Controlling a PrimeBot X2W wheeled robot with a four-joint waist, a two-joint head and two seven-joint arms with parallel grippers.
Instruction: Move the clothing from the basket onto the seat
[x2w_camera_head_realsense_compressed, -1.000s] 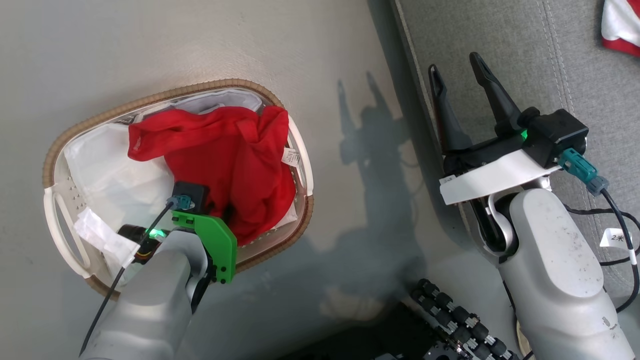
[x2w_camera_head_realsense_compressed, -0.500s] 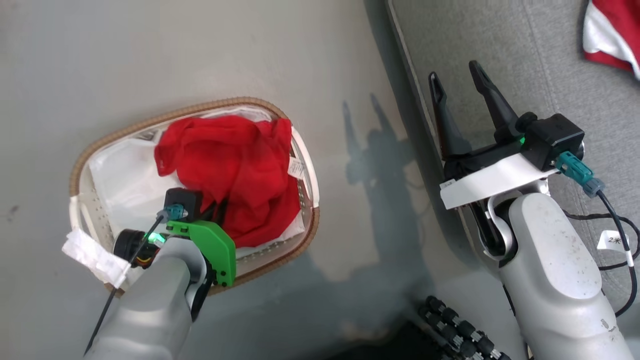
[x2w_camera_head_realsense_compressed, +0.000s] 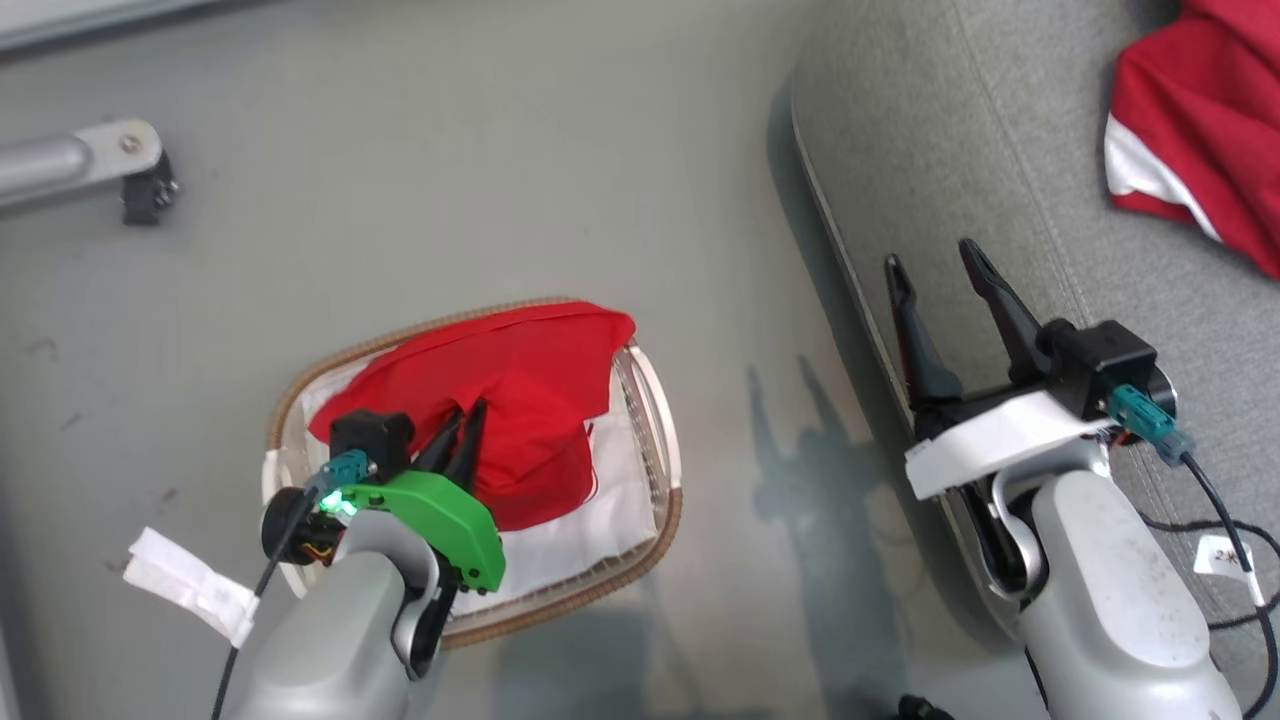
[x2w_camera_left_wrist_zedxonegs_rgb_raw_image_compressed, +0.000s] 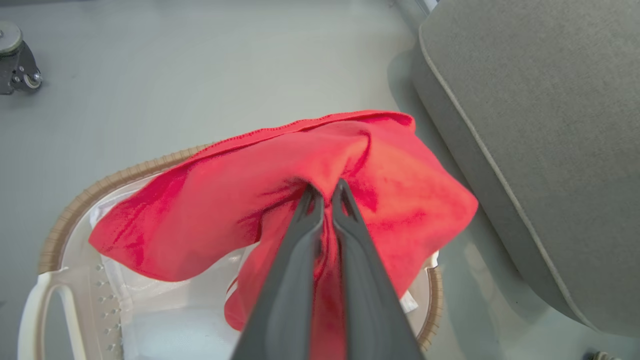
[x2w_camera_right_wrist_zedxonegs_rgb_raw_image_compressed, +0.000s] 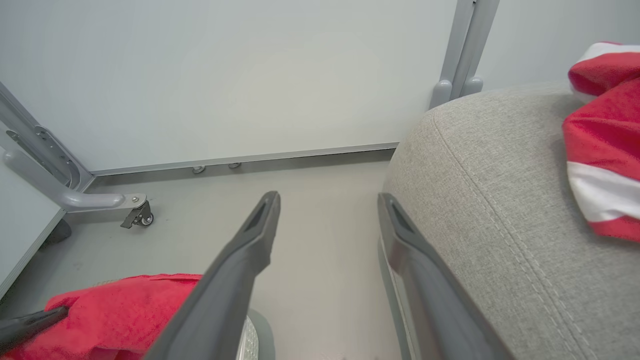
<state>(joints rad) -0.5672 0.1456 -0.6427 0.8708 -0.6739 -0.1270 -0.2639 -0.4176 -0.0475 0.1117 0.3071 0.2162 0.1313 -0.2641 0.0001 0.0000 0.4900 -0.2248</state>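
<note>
Left wrist view: the left end effector (x2w_camera_left_wrist_zedxonegs_rgb_raw_image_compressed: 322, 192) is pinched narrow on a fold of the red clothing (x2w_camera_left_wrist_zedxonegs_rgb_raw_image_compressed: 280, 170), draped above the basket (x2w_camera_left_wrist_zedxonegs_rgb_raw_image_compressed: 65, 220), likely for carrying right. The right end effector (x2w_camera_head_realsense_compressed: 935, 265) gapes wide, empty, by the seat (x2w_camera_head_realsense_compressed: 950, 120) edge; farther, a striped garment (x2w_camera_head_realsense_compressed: 1200, 170) lies on it.

I see the basket (x2w_camera_head_realsense_compressed: 655, 400) standing on the grey floor (x2w_camera_head_realsense_compressed: 450, 180), beside the seat (x2w_camera_head_realsense_compressed: 950, 170). A red-and-white garment (x2w_camera_head_realsense_compressed: 1200, 150) lies on that seat.

Basket (x2w_camera_head_realsense_compressed: 676, 510) on floor (x2w_camera_head_realsense_compressed: 400, 200) left of seat (x2w_camera_head_realsense_compressed: 950, 150); garment (x2w_camera_head_realsense_compressed: 530, 370) over basket, second garment (x2w_camera_head_realsense_compressed: 1200, 130) on seat
</note>
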